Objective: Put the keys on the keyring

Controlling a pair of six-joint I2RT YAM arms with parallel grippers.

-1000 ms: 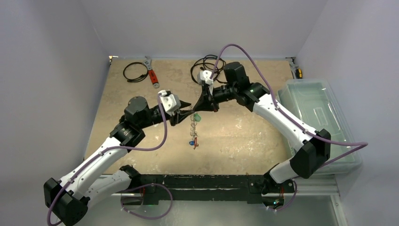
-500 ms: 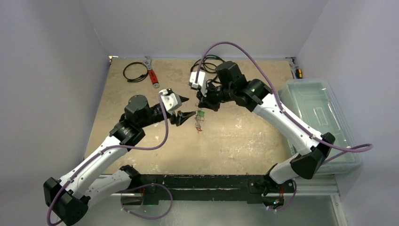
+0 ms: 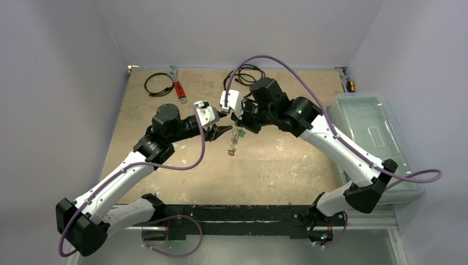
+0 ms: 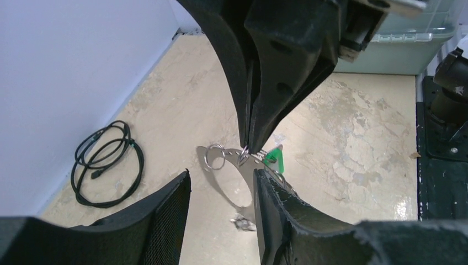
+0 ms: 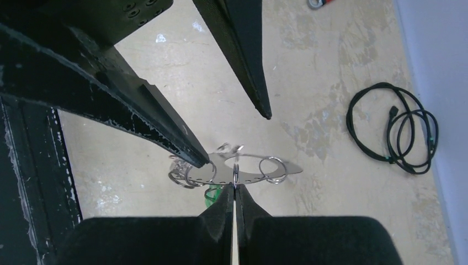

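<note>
We see the right gripper (image 5: 234, 190) clenched on the edge of the keyring (image 5: 218, 175), holding it up off the table (image 3: 287, 165) near the middle of the workspace. At the pinch point a thin wire ring crosses the flat metal, and we cannot tell whether the pads bite that wire, the plate, or both. The keyring lies roughly level in the right wrist view, its wide oval hole showing. The keys (image 3: 234, 144) dangle below it in a short string, with a green tag (image 4: 274, 157) just beside the pinched spot and a red tag (image 3: 230, 153) lowest. The left gripper (image 4: 221, 182) is closing, its jaws partly open with the keyring in the gap between them. One left finger (image 5: 182, 144) ends right at the keyring's end, but we cannot tell if it touches. A black coiled cable (image 4: 107, 163) lies on the table near the far wall, a red-handled wrench (image 3: 177, 85) sits towards the far-left corner, and a clear plastic bin (image 3: 375, 132) stands at the right edge.
</note>
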